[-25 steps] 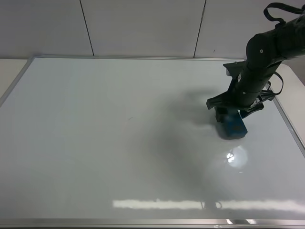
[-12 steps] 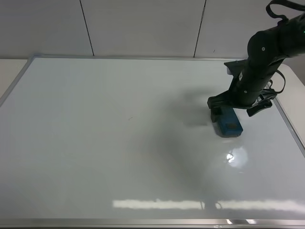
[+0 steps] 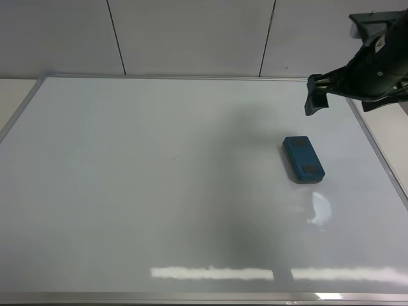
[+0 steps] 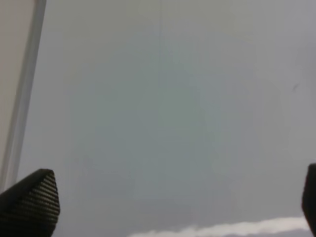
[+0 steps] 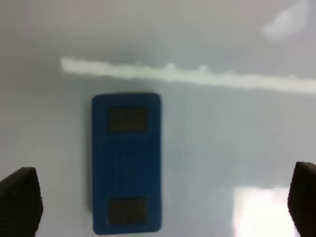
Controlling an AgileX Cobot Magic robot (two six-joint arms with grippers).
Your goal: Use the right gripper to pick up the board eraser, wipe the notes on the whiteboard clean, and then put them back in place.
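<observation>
Left hand spread wide over bare whiteboard, holding nothing. Eraser flat on the whiteboard, right of centre, long axis running near-to-far, far end tilted slightly left, two grey patches up. Right hand raised clear above it, fingers parted wide, gripping nothing, arm near the far right corner.

Board eraser: teal-blue rectangular block, rounded corners, two dark grey square patches on top (clear in right wrist view). Lies flat on whiteboard, right side, released. Whiteboard: glossy white, silver-framed, one tiny dark fleck left of centre.
</observation>
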